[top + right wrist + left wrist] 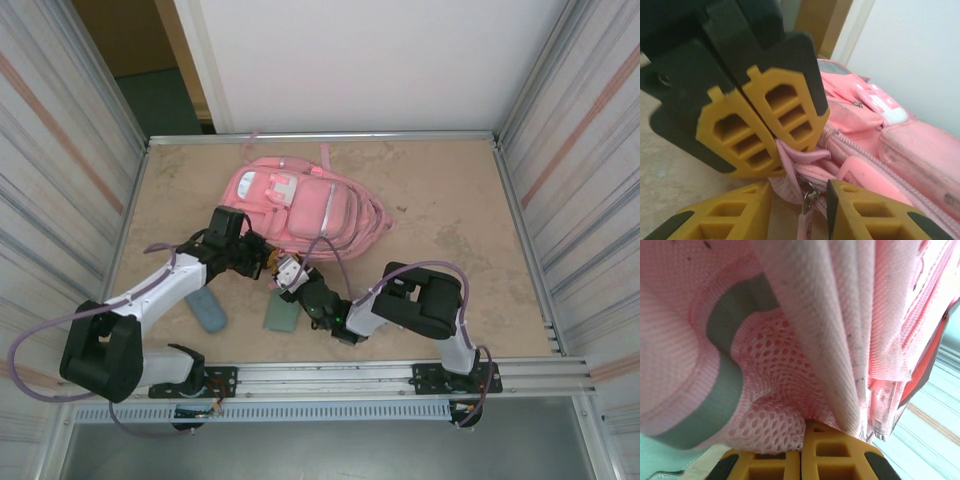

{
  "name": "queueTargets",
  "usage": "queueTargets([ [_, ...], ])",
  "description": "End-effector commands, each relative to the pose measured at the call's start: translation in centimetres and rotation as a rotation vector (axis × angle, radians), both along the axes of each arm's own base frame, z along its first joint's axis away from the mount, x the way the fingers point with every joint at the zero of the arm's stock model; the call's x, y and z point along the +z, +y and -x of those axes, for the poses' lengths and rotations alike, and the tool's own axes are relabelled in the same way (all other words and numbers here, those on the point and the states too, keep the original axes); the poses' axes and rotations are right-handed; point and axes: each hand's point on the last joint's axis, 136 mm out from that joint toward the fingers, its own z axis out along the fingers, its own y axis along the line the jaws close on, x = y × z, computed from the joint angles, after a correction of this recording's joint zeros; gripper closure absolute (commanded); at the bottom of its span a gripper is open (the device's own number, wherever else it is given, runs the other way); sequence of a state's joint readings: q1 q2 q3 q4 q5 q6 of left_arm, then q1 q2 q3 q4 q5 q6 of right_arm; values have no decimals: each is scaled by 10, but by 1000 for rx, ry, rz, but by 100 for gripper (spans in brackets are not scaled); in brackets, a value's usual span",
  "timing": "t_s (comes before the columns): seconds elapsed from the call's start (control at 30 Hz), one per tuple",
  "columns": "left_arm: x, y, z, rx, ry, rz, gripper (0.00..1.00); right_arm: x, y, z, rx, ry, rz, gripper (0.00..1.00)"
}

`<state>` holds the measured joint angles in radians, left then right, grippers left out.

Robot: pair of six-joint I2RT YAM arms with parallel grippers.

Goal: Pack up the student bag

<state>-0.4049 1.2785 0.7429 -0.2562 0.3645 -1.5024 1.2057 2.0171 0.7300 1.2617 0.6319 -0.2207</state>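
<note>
Right fingers (730, 215) | astride zip pull (807, 194) | left fingers (785, 110) | pinching student bag (910, 150)

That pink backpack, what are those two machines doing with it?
Two robot arms are working at the student bag, which lies on the table. The left gripper is shut on a fold of its pink fabric at the near edge. The right gripper is open right beside it, with a zip pull hanging between its fingers. A blue-grey item and a flat green one lie on the table in front of the bag, not packed yet.
</note>
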Motion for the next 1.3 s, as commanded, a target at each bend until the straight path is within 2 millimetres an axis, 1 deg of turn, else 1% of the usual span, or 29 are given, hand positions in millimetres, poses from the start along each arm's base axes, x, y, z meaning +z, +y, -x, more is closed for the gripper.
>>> queueTargets([
  [0.0, 20, -16, 8, -50, -36, 83, 100, -4, -7, -9, -63, -14, 8, 67],
  [0.07, 19, -15, 7, -41, -34, 82, 100, -6, -12, -9, -71, -1, 4, 67],
  [0.2, 20, -17, 5, -41, -39, 97, 100, -20, -19, -6, -71, 28, 16, 70],
  [0.27, 21, -19, 4, -53, -44, 98, 100, -23, -17, -5, -54, 43, 5, 73],
  [0.47, 14, -18, 7, -62, -23, 89, 100, -22, -6, -13, -52, 23, 8, 78],
  [0.57, 14, -18, 6, -67, -28, 86, 100, -25, -7, -19, -86, 4, 33, 78],
  [0.67, 11, -19, 7, -77, -18, 85, 100, -21, -9, -18, -90, -46, 46, 80],
  [0.77, 9, -18, 7, -84, -20, 76, 100, -24, -8, -19, -91, -49, 58, 84],
  [0.9, 7, -12, 6, -69, -28, 64, 100, -25, -9, -18, -94, -43, 53, 93],
  [0.97, 7, -5, 4, -54, -42, 45, 100, -27, -10, -15, -90, -38, 56, 100],
  [1.1, 6, 12, -1, -23, -71, -15, 100, -35, -15, -7, -85, -29, 72, 99],
  [1.2, 5, 21, -3, -10, -83, -29, 100, -37, -18, -2, -78, -11, 58, 99],
  [1.27, 5, 26, -4, 3, -91, -53, 100, -39, -19, 1, -69, -1, 59, 96],
])
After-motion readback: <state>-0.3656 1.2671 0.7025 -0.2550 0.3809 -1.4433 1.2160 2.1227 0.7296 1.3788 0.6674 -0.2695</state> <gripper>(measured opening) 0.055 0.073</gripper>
